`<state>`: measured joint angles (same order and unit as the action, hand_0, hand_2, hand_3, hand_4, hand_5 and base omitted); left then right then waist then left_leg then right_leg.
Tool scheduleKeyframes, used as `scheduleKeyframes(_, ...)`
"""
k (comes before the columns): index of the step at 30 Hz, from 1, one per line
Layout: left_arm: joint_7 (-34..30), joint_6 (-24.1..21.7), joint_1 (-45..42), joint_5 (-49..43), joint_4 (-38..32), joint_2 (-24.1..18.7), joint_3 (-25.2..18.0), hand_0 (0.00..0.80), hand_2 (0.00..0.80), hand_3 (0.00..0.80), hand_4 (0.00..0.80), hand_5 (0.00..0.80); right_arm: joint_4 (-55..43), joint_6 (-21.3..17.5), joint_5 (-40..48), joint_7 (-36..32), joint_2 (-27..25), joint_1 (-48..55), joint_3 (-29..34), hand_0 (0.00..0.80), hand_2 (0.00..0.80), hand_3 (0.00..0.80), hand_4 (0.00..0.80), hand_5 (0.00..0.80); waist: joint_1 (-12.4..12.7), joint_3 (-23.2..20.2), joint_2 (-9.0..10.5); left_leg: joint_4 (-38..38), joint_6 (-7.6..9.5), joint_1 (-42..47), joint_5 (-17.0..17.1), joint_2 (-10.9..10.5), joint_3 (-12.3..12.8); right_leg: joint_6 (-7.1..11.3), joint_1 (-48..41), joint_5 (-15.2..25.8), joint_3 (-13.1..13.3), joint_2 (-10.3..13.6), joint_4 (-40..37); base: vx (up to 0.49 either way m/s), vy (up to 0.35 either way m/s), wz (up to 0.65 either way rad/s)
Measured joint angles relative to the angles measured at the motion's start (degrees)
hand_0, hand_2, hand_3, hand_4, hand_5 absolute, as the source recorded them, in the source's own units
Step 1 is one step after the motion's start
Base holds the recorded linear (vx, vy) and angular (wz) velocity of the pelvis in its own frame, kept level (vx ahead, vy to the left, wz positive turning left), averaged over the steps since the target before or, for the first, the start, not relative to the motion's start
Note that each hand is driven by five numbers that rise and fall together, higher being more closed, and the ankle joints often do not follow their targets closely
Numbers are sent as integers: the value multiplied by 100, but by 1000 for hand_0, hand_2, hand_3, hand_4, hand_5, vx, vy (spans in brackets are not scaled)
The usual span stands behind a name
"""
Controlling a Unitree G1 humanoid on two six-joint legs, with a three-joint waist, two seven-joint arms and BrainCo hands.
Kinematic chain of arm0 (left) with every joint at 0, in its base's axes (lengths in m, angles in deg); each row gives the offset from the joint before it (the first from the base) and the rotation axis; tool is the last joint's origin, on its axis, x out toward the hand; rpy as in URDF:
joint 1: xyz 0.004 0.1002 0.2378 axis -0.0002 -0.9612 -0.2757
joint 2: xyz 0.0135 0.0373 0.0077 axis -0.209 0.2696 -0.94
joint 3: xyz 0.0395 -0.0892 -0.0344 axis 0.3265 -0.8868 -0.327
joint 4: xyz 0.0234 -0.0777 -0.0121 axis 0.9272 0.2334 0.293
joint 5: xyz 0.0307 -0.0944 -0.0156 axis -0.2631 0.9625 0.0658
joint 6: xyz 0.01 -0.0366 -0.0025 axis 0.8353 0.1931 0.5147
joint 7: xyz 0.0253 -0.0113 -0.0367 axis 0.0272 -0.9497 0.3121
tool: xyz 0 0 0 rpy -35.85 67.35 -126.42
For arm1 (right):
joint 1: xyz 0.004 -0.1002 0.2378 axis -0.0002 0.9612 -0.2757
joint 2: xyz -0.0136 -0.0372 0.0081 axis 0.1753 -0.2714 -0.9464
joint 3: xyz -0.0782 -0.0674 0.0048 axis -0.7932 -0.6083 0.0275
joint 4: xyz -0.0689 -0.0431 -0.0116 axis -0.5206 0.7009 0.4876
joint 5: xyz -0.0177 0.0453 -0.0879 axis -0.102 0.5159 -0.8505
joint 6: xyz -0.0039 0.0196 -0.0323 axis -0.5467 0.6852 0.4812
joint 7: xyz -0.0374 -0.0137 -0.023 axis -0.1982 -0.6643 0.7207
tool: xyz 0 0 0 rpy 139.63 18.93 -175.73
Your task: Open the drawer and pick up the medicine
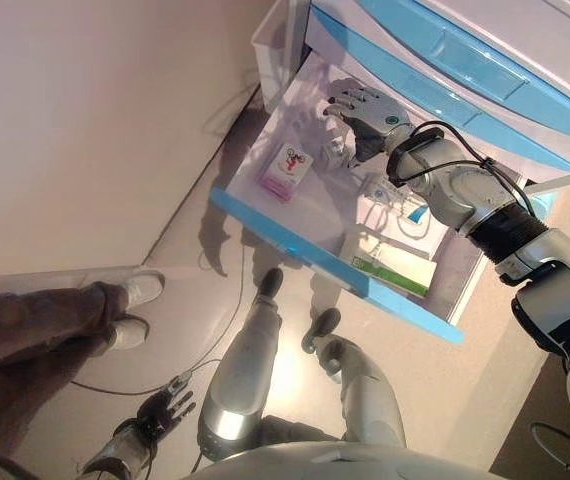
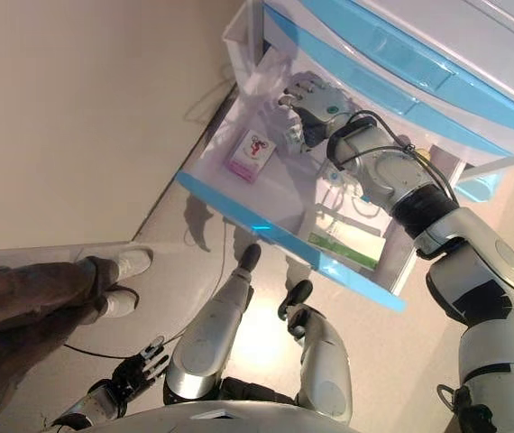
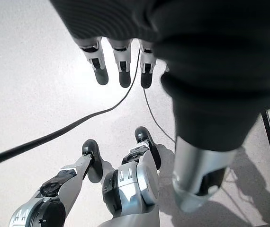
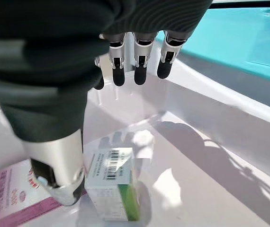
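Observation:
The white drawer with a blue front [image 1: 295, 250] stands pulled out of the cabinet. In it lie a pink medicine box [image 1: 287, 170], a long green-and-white box [image 1: 395, 268] and some clear packs [image 1: 390, 200]. My right hand [image 1: 365, 112] is inside the drawer with its fingers [image 4: 139, 71] straight and holds nothing. In the right wrist view, its thumb [image 4: 61, 175] hangs right beside a small upright white-and-green box [image 4: 111, 182], with the pink box [image 4: 12, 194] next to it. My left hand [image 1: 160, 412] hangs low by the floor, open and empty.
A person's legs in brown trousers and white shoes [image 1: 130, 300] stand on the floor at the left. Above the open drawer the cabinet's upper blue-fronted drawers [image 1: 465, 60] are shut. A beige wall [image 1: 85, 120] runs along the left.

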<state>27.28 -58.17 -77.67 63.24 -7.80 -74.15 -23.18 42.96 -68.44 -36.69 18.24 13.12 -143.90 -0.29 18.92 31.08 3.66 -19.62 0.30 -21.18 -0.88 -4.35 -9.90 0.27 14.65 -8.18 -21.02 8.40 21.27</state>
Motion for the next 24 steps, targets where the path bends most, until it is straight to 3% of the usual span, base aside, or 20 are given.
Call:
scheduleKeyframes(11,142,4,34,4,-5,11,0,0,0,0,0,0,641,-19,-135,16,240,-9,-438,0,0,0,0,0,6,0,0,-105,-18,-256,16,-51,-124,-6,214,-47,-14,20,135,2,-6,5)
scheduleKeyframes(24,109,2,34,6,-11,23,127,0,0,0,0,0,1526,-83,-458,220,526,-4,-443,0,0,0,0,0,114,1,-23,-118,-23,-348,24,-85,-137,4,342,-98,-5,65,232,-2,-2,1)
